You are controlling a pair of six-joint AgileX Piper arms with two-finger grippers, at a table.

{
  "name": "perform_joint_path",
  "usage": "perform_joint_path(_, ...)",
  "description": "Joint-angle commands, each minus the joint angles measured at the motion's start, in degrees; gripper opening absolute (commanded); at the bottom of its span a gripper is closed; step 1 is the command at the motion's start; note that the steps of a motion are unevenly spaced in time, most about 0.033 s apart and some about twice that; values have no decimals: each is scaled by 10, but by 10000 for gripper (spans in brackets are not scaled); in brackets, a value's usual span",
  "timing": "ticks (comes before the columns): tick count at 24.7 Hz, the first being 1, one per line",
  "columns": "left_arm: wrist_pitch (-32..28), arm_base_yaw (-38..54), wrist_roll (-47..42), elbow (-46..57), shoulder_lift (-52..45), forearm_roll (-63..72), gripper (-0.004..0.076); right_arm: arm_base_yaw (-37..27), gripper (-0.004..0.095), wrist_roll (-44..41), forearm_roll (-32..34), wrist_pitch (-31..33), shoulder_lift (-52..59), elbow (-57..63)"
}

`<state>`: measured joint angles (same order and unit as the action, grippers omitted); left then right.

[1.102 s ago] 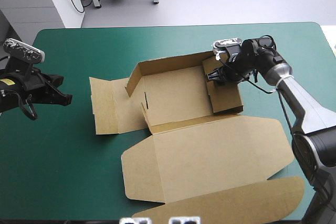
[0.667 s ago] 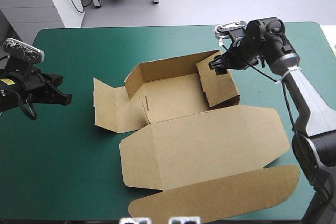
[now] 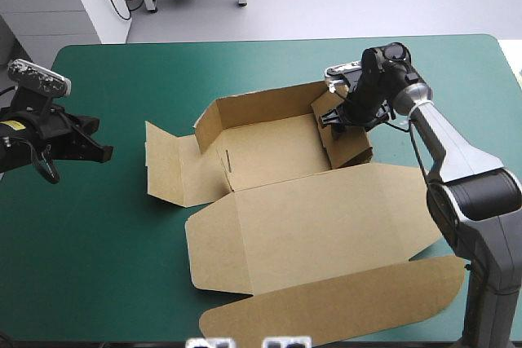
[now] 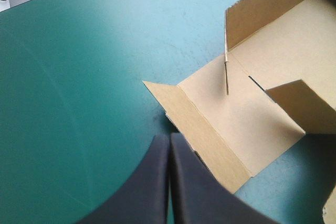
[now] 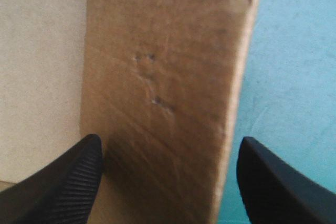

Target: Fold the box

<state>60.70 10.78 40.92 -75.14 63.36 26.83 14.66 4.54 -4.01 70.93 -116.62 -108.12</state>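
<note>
Teal-green cover (image 3: 90, 242) filling the frame, brown box (image 3: 277, 148) lying centre, right gripper (image 3: 330, 116) straddling its right wall, fingers spread — left gripper (image 3: 104, 152) hanging clenched, empty, frame left.

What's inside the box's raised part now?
Inside the box only bare floor shows; the right gripper, open, straddles the right wall. Floor beneath that leaning wall is hidden.

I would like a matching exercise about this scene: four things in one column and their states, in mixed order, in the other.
1 left gripper
2 right gripper
3 lid
4 back wall

A standing upright
B shut, away from the box
C lying flat
D open, astride the right wall

Pairs: 1-B, 2-D, 3-C, 4-A
</note>
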Motion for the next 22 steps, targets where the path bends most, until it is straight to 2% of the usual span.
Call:
perform_joint_path(1, -26, -1, -5, -15, -9, 19, -8, -2, 512, -1, -4, 7, 21, -16)
perform_joint_path(4, -27, -1, -5, -15, -9, 19, -8, -2, 296, -1, 2, 7, 17, -16)
perform_joint_path(7, -27, -1, -5, -15, -9, 19, -8, -2, -13, 2, 2, 7, 16, -16)
perform_joint_path(18, -56, -1, -7, -14, -2, 7, -9, -4, -20, 22, -4, 7, 62, -18)
perform_joint_path(21, -60, -1, -24, -13, 5, -61, -9, -22, -20, 47, -29, 7, 118, -18)
perform_joint_path(22, -67, -1, -79, -13, 9, -113, -8, -35, -20, 59, -45, 7, 145, -18)
